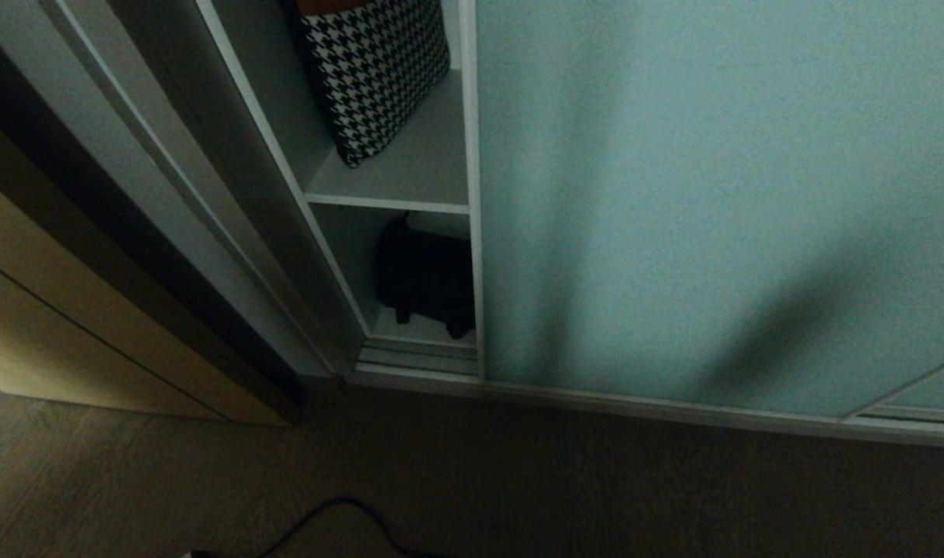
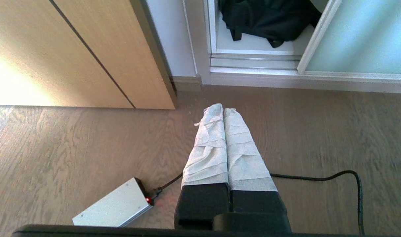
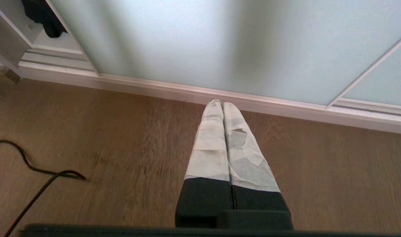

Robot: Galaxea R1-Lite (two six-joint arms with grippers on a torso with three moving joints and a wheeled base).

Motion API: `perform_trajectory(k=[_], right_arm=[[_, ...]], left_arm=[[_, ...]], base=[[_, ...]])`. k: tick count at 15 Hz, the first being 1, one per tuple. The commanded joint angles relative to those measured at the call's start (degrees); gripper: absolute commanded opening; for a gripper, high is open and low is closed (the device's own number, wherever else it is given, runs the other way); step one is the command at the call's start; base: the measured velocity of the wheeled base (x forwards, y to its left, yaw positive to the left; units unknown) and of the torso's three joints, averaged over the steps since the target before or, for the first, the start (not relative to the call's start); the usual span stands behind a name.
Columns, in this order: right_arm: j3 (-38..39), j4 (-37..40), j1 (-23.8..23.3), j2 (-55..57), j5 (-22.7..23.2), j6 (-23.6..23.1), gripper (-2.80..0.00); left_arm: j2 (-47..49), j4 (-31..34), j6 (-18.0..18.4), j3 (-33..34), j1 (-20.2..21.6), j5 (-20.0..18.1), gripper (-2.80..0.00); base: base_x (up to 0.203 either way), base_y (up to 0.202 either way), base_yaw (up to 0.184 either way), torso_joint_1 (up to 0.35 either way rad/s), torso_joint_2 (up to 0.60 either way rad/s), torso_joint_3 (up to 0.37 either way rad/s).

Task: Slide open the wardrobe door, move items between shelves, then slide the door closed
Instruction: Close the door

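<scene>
We see the sliding wardrobe door [image 1: 720,209] covering most of the opening, leaving only a narrow gap at its left edge — enough to show the items but probably too tight for reaching in. In that gap the houndstooth cloth [image 1: 375,74] leans on the upper shelf [image 1: 398,182]; the black fabric [image 1: 425,283] sits slumped on the bottom shelf [image 2: 253,42], just behind the floor track [image 1: 418,358]. Left gripper [image 2: 223,110] hangs low over the wood floor [image 2: 88,148], near side of the gap, jaws pressed together and empty. Right gripper [image 3: 223,104] points at the door's bottom rail, fingers likewise closed, holding nothing — we judge both parked. A cable [image 2: 335,177] and a silver box [image 2: 113,209] lie on the floor.
</scene>
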Motion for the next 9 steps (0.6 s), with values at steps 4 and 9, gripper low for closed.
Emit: perform_trajectory(k=[4, 9], right_arm=[[0.15, -0.35, 0.02, 0.07, 0.04, 0.03, -2.80], [0.12, -0.35, 0.02, 0.13, 0.02, 0.02, -2.80]], left_arm=[[0.09, -0.01, 0.02, 0.00, 0.03, -0.01, -2.80], [0.09, 0.08, 0.81, 0.00, 0.03, -0.10, -2.80]], base=[[0.000, 0.000, 0.000, 0.000, 0.00, 0.000], [0.000, 0.000, 0.000, 0.000, 0.00, 0.000]])
